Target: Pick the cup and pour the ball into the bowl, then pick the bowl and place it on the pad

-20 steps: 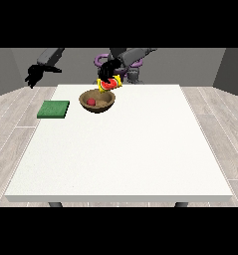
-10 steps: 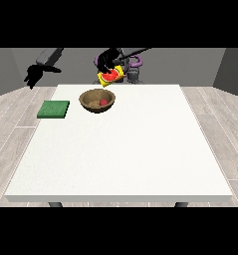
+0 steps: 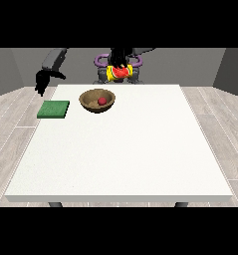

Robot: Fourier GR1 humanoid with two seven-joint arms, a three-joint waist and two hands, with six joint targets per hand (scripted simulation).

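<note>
Cup (image 3: pixel 119 72) is up in the air at the far edge of the table (image 3: pixel 140 149), carried by the hand at the view's right (image 3: pixel 118 61), which sits on top of it and wraps it from above. It's yellow with a red patch, and it looks tipped onto its side, long axis running roughly left-right across the view, though I can't tell which end is the mouth from here. My guess is it's lifted back like that to stay clear of the bowl.

The red ball (image 3: pixel 101 101) is already sitting inside the wooden bowl (image 3: pixel 90 97), so the pour looks done to me. Bowl is upright on the table, just beside the green pad (image 3: pixel 54 109), not touching it.

The hand at the view's left (image 3: pixel 41 82) hangs off the table's corner near the pad, holding nothing; can't make out how its fingers lie. Seems to be already moving in toward the bowl.
</note>
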